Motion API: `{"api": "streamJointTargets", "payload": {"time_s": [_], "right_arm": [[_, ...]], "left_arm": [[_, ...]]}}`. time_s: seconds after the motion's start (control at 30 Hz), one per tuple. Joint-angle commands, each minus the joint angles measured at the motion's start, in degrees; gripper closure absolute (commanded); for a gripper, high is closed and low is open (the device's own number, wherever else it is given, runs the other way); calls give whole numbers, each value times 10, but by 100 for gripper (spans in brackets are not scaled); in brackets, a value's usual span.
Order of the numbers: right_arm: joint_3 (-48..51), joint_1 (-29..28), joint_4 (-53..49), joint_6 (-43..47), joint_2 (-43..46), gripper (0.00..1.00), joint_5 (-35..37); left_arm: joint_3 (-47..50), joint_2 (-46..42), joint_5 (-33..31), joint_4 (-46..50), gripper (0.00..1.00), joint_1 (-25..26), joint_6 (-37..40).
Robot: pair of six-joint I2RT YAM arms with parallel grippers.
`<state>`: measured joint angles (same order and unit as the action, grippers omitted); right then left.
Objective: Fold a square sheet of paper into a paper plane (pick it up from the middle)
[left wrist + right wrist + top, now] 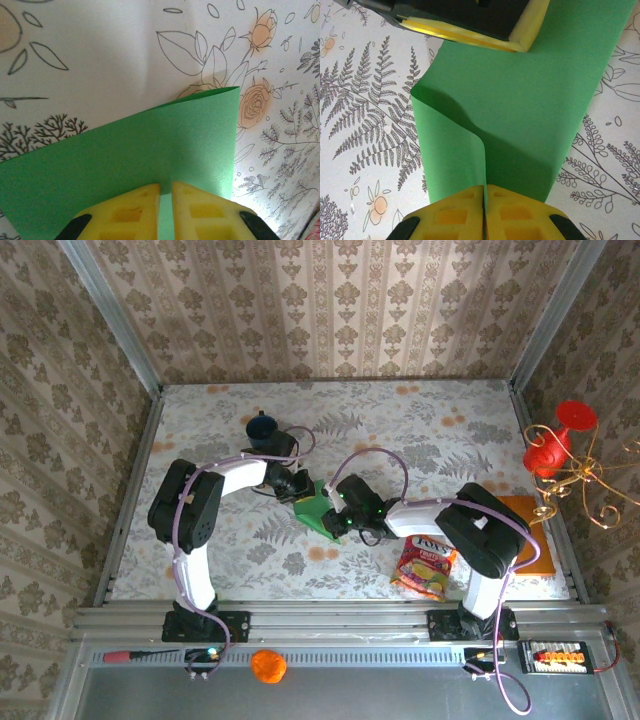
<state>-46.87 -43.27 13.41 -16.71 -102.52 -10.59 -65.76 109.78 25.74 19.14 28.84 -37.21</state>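
The square sheet of paper (312,508), bright green, is held off the flowered table near the middle, bent over in a loose curve between both grippers. My left gripper (303,488) comes from the upper left. Its yellow fingers (135,210) are over the sheet (150,150) with a thin slit between them. My right gripper (336,517) meets the sheet from the right. In the right wrist view its jaws (484,189) are shut tight on a raised fold of the sheet (535,100), and the left fingers (470,37) lie across the far edge. A paper plane is out of view.
A blue mug (262,427) stands just behind the left gripper. A colourful snack packet (426,567) lies front right beside the right arm, and an orange-brown board (532,530) lies at the right edge. A red vase (552,443) hangs over the right wall.
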Motion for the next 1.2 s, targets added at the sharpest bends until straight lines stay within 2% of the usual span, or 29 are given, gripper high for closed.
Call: {"api": "streamJointTargets", "payload": {"time_s": [0.0,0.9,1.17], "right_arm": [[-15,3,-12,-1,-9,91,-9],[-28,5,-38,-8,-30,90,-16],[-39,6,-72,-12,-36,90,-10]], "left_arm": [[-6,14,4,22,85,3,15],[-10,12,11,14,85,4,12],[2,-38,6,-15,83,-7,-4]]}}
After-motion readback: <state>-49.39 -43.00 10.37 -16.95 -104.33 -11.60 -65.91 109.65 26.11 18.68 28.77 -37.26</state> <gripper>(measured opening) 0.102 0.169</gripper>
